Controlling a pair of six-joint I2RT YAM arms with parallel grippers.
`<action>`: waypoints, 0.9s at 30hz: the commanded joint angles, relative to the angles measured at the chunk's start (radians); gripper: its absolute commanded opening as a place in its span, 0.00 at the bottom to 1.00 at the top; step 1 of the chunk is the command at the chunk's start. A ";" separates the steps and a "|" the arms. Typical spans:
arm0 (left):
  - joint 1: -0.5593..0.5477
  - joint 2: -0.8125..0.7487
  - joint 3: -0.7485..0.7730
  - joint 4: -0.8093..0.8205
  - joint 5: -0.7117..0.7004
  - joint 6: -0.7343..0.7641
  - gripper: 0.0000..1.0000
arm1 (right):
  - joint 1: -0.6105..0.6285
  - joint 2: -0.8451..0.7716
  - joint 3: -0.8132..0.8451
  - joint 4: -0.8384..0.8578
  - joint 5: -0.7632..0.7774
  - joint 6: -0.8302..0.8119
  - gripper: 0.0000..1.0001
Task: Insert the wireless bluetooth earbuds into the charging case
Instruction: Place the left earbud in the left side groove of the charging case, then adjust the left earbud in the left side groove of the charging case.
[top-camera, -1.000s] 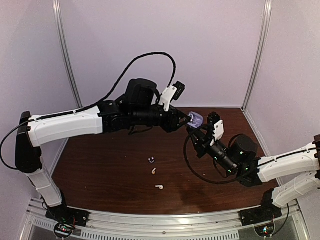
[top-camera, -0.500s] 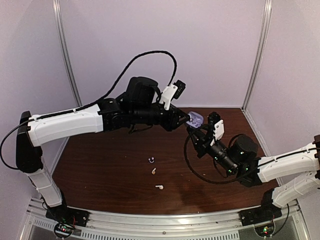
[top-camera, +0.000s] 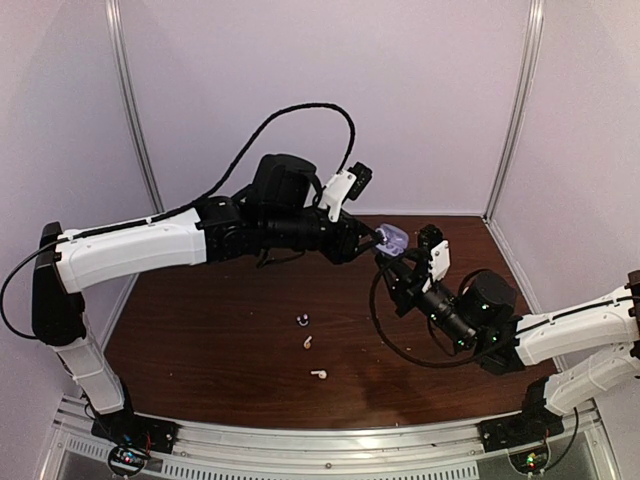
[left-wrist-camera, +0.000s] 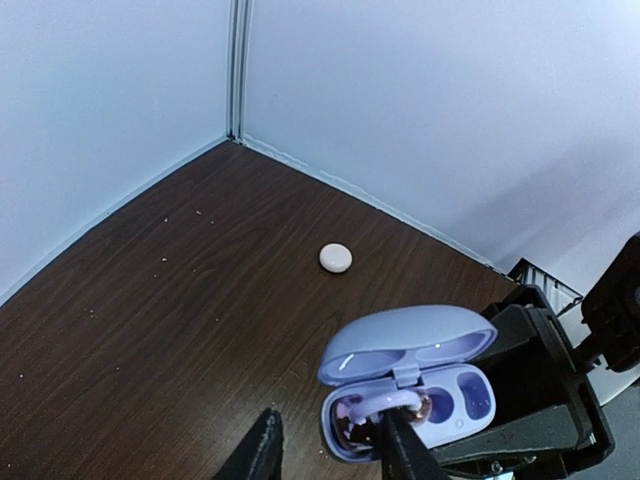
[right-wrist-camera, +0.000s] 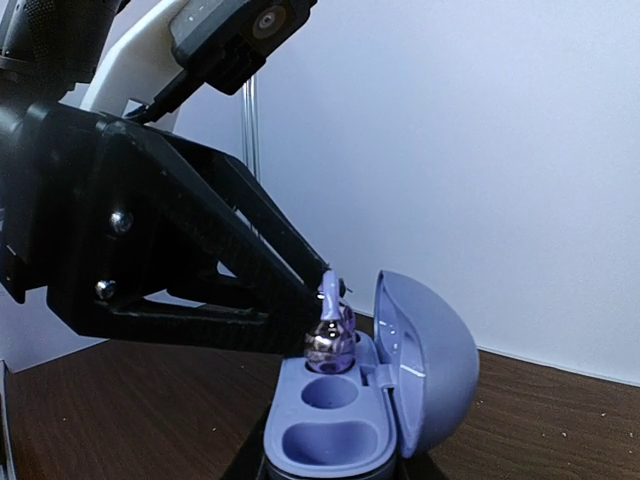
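Observation:
A lilac charging case (top-camera: 393, 240) (left-wrist-camera: 410, 370) (right-wrist-camera: 340, 430) is held above the table's back right with its lid open, and my right gripper (top-camera: 402, 260) (right-wrist-camera: 335, 472) is shut on its base. A glossy purple earbud (left-wrist-camera: 385, 405) (right-wrist-camera: 330, 335) stands stem-up in the case's far socket. The two nearer sockets are empty. My left gripper (top-camera: 372, 240) (left-wrist-camera: 330, 440) reaches in from the left with its jaws apart. One of its fingertips (left-wrist-camera: 400, 440) rests against the earbud. Three more earbuds lie on the table: a dark one (top-camera: 302, 320), a cream one (top-camera: 308, 342) and a white one (top-camera: 319, 375).
A small white rounded object (left-wrist-camera: 335, 257) lies on the dark wooden table (top-camera: 220, 340) near the right wall. White walls with metal corner posts (top-camera: 135, 110) close in the back and both sides. A black cable (top-camera: 300, 115) loops above the left arm.

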 joint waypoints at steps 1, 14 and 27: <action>-0.002 0.001 -0.009 -0.022 0.011 0.018 0.37 | -0.005 -0.026 -0.006 0.055 -0.012 0.014 0.00; -0.001 -0.042 -0.052 0.009 0.047 0.049 0.39 | -0.010 -0.030 -0.009 0.049 -0.028 0.014 0.00; 0.000 -0.115 -0.100 0.039 0.039 0.086 0.32 | -0.012 -0.040 -0.014 0.026 -0.086 0.014 0.00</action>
